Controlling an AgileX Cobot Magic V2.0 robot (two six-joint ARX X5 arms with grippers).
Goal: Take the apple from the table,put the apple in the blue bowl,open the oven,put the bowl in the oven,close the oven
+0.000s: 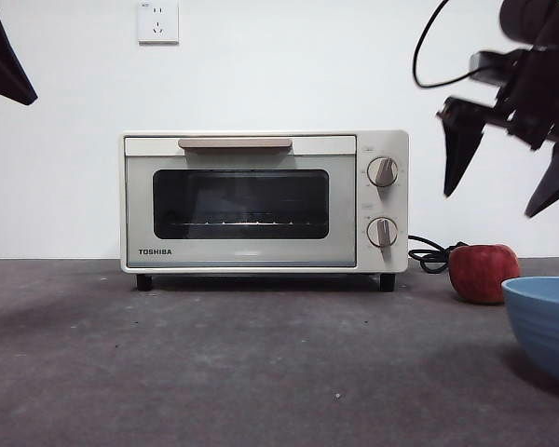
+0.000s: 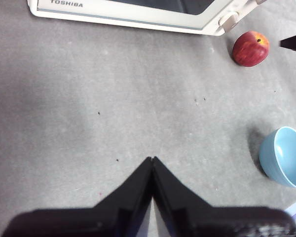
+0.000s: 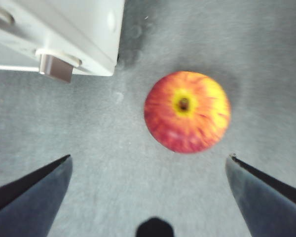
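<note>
The red apple [image 1: 484,273] rests on the dark grey table [image 1: 214,363], just right of the cream oven [image 1: 264,201], whose door is closed. Seen from above, the apple [image 3: 187,111] lies on the table ahead of my right gripper [image 3: 149,158], which is open and empty. That gripper [image 1: 512,177] hangs in the air above the apple. The blue bowl [image 1: 546,324] stands at the near right, empty [image 2: 285,156]. My left gripper [image 2: 152,159] is shut over bare table, far from the apple [image 2: 251,48].
A black power cord [image 1: 432,255] lies coiled between the oven and the apple. A white wall with a socket [image 1: 158,22] stands behind the oven. The oven's two knobs [image 1: 383,201] face front.
</note>
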